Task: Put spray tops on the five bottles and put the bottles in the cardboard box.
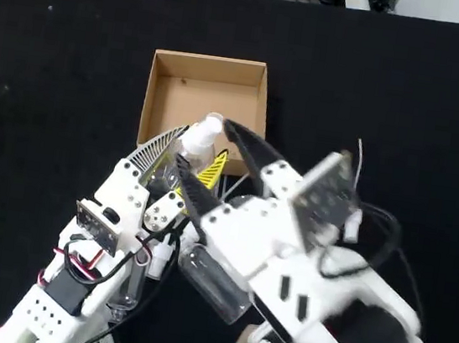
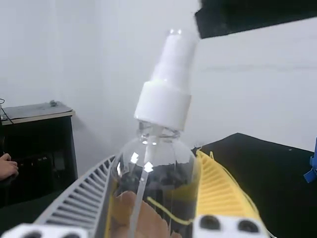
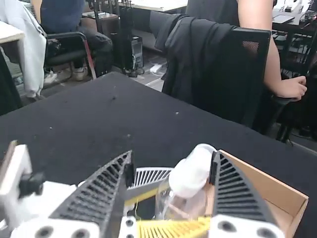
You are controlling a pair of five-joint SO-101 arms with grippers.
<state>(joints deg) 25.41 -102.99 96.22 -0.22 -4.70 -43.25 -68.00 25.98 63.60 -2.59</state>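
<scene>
My left gripper (image 2: pixel 158 156) is shut on a clear bottle (image 2: pixel 158 183), gripped at the shoulder between the grey and yellow fingers. A white spray top (image 2: pixel 166 99) sits on its neck. In the high view this bottle (image 1: pixel 191 151) is held just in front of the cardboard box (image 1: pixel 160 86), with its spray top (image 1: pixel 210 125) over the box's near wall. My right gripper (image 3: pixel 172 154) stands open around the spray top (image 3: pixel 193 171), which lies close to one black finger (image 3: pixel 237 191). Another clear bottle (image 1: pixel 215 284) lies on the table under the right arm.
The table is covered in black cloth (image 1: pixel 408 102). A further clear bottle (image 1: pixel 131 287) lies beside the left arm, with a small white part (image 1: pixel 162 256) near it. The box (image 3: pixel 282 196) is open at the top. People sit on chairs beyond the table's far edge.
</scene>
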